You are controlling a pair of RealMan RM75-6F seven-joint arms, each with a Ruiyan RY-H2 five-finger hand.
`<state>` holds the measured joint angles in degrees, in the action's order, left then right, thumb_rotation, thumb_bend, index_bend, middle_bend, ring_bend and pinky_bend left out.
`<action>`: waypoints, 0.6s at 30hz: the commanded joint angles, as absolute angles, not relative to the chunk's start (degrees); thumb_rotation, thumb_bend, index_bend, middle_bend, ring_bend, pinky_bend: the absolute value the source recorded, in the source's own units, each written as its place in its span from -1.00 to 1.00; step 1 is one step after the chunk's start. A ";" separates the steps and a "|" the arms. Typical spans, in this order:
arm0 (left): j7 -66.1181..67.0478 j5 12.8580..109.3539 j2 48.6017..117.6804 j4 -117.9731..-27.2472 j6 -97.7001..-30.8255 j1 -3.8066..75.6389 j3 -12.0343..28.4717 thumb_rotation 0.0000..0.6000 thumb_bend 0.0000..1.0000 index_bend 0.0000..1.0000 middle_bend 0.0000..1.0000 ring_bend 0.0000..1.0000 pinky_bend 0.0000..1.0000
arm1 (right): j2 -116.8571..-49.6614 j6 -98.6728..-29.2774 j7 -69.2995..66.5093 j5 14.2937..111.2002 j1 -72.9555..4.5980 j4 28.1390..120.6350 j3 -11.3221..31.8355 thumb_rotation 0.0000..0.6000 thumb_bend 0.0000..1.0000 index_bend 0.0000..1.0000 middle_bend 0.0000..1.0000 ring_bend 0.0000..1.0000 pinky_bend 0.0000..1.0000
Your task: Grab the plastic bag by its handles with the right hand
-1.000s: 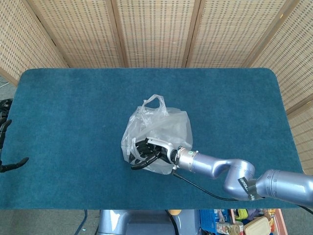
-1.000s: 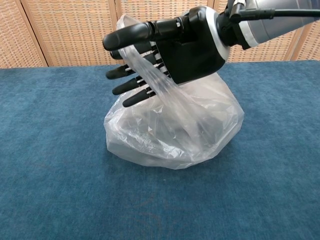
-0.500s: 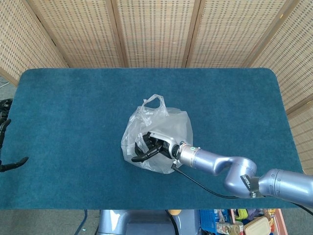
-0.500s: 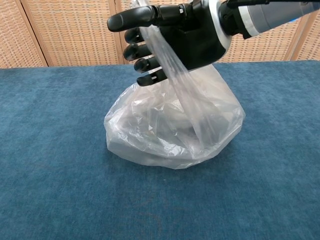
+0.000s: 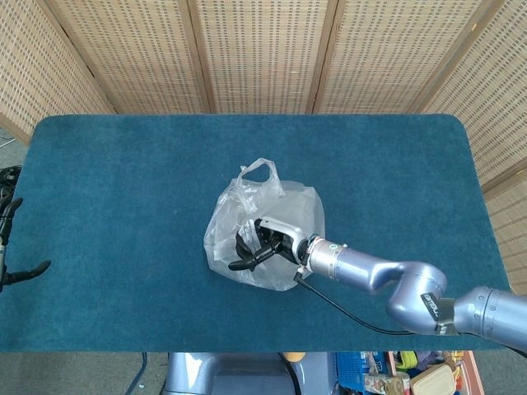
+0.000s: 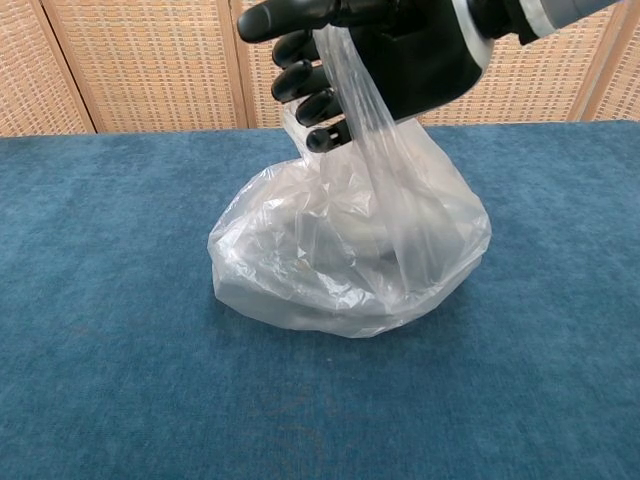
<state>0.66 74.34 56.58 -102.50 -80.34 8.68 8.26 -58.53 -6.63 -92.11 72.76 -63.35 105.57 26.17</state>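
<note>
A clear plastic bag (image 6: 350, 250) sits near the middle of a blue table (image 5: 123, 181). One handle (image 6: 365, 110) is pulled taut up across my right hand (image 6: 385, 50), whose black fingers (image 6: 305, 80) curl around it above the bag. A second handle (image 5: 262, 171) stands free at the bag's far side. My left hand (image 5: 10, 239) shows only partly at the table's left edge; its fingers are spread open. Wicker screens (image 5: 263, 49) stand behind.
</note>
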 commanded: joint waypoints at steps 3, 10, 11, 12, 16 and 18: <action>-0.07 75.44 56.68 -102.01 -80.06 9.81 9.09 1.00 -0.80 -1.00 -1.00 -1.00 -1.00 | -58.01 -3.35 -88.51 69.72 -61.27 105.93 29.64 1.00 -1.00 0.47 0.47 0.43 0.16; -0.59 77.62 55.92 -98.35 -75.72 15.14 11.62 1.00 -0.80 -1.00 -1.00 -1.00 -1.00 | -57.81 0.71 -82.10 65.01 -58.17 105.65 34.21 1.00 -1.00 0.46 0.47 0.42 0.16; -1.11 78.15 55.94 -97.35 -74.34 16.49 12.05 1.00 -0.80 -1.00 -1.00 -1.00 -1.00 | -57.78 1.39 -81.03 64.15 -57.64 105.60 34.90 1.00 -1.00 0.46 0.47 0.42 0.16; -1.52 78.69 55.94 -96.70 -73.26 17.59 12.37 1.00 -0.80 -1.00 -1.00 -1.00 -1.00 | -57.80 1.82 -80.30 63.58 -57.30 105.54 35.36 1.00 -1.00 0.46 0.47 0.42 0.16; -2.36 81.70 56.82 -92.81 -69.21 22.85 13.83 1.00 -0.80 -1.00 -1.00 -1.00 -1.00 | -58.12 3.69 -77.02 60.90 -55.91 104.90 37.37 1.00 -1.00 0.45 0.47 0.41 0.16; -2.85 83.26 58.08 -90.10 -67.19 25.75 14.31 1.00 -0.80 -1.00 -1.00 -1.00 -1.00 | -58.43 4.88 -74.89 59.03 -55.17 104.32 38.71 1.00 -1.00 0.45 0.47 0.42 0.16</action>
